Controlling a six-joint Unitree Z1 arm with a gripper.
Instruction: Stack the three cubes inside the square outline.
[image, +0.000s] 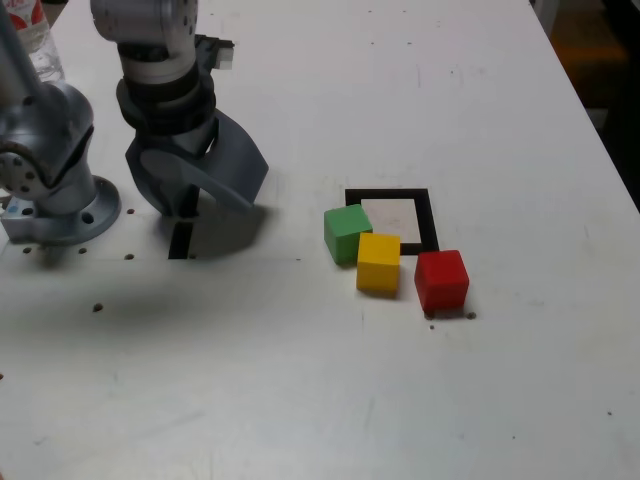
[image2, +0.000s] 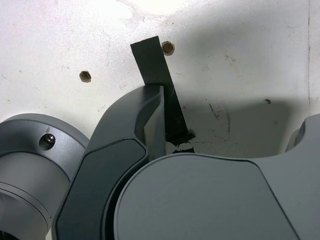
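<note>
The green cube (image: 347, 232), yellow cube (image: 378, 262) and red cube (image: 441, 280) sit singly on the white table, none on top of another. They cluster along the near side of the square outline (image: 432, 218). The green cube covers its near-left corner in the exterior view, the yellow touches the green, and the red sits off the near-right corner. My gripper (image: 212, 208) (image2: 230, 110) is far to the exterior view's left, near the arm's base, pointing down close over the table. It is open with nothing between its fingers (image2: 150, 115).
The arm's base (image: 60, 205) stands at the exterior view's left edge, with a plastic bottle (image: 35, 35) behind it. A short black tape strip (image: 180, 238) (image2: 152, 65) lies right under the gripper. Small screw holes (image2: 85, 76) dot the table. The table's edge (image: 600, 130) runs along the right.
</note>
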